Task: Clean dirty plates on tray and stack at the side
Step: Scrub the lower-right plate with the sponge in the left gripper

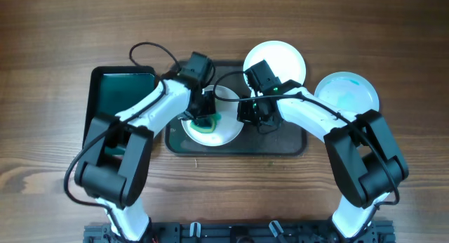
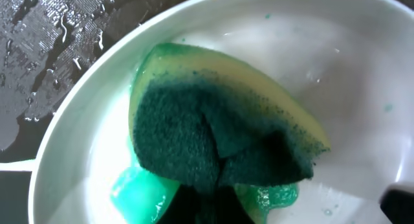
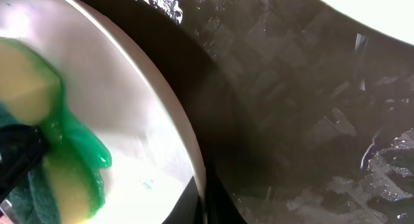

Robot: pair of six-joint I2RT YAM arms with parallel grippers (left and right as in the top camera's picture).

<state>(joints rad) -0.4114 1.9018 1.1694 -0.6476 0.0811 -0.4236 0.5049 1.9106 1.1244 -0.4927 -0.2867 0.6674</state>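
Overhead, left claw (image 1: pixel 203 119) gripping sponge (image 1: pixel 208 125) on plate (image 1: pixel 226 134)

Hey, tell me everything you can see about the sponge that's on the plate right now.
The sponge has a yellow foam body and a dark green scouring layer, which faces the left wrist camera. It is folded or bunched, looks wet, and teal-green liquid clings to its lower edges. The left gripper pinches it and presses it onto the white plate, which lies in the dark grey tray. Nothing else appears to touch it.
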